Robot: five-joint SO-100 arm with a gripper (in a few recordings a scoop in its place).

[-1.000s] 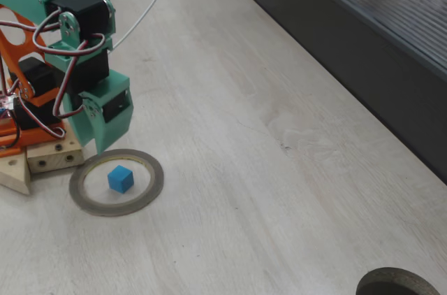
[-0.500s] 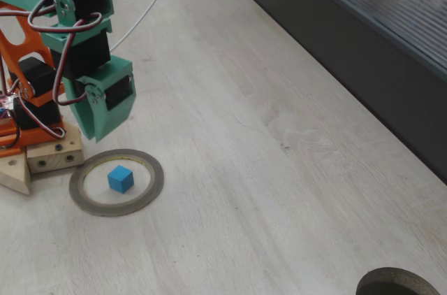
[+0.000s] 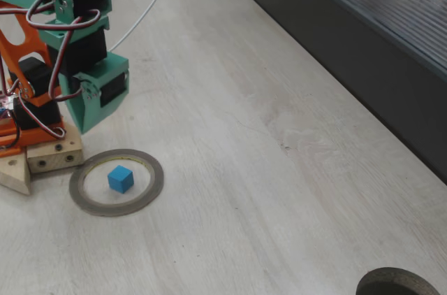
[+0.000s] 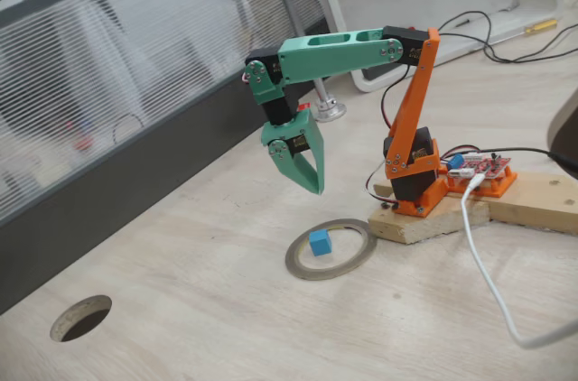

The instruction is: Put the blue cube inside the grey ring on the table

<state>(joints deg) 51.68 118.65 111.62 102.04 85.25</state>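
Observation:
The blue cube (image 3: pixel 120 179) (image 4: pixel 319 242) rests flat on the table (image 3: pixel 279 169) inside the grey ring (image 3: pixel 158 180) (image 4: pixel 330 274), a little left of the ring's middle in a fixed view and touching no part of the band. My green gripper (image 3: pixel 85 126) (image 4: pixel 314 187) hangs well above the ring's far edge and points down. Its jaws meet at the tips with nothing between them. It is clear of both cube and ring.
The arm's wooden base (image 3: pixel 49 159) (image 4: pixel 433 218) sits right beside the ring. A dark ribbed panel (image 3: pixel 363 36) runs along the table's far side. A dark round hole (image 3: pixel 398 282) (image 4: pixel 81 318) lies farther off. A white cable (image 4: pixel 488 282) trails from the base.
The gripper has risen from just above the ring's edge and drawn back toward the arm's base. Cube and ring have stayed put.

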